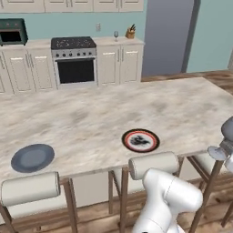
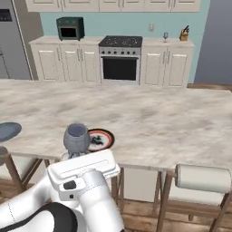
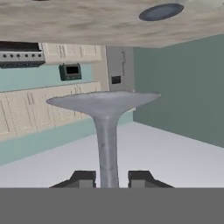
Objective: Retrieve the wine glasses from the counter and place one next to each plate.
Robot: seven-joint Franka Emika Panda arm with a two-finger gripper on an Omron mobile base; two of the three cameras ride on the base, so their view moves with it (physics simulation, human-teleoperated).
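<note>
My gripper is shut on the thin stem of a smoky grey wine glass. The glass is held in the air, roughly upright, bowl up, at the near edge of the long marbled bar top; it also shows at the right edge of the left base view as wine glass. In the rolled-over hand view its round foot spreads above the fingertips. A red-brown-rimmed plate lies just beyond the glass, and a slate grey-blue plate lies far to the left. A second wine glass stands on the far counter.
Padded bar stools line the near side of the bar top, under my arm. Against the far wall stand a stove, a green toaster oven and a knife block, with a grey fridge to the left.
</note>
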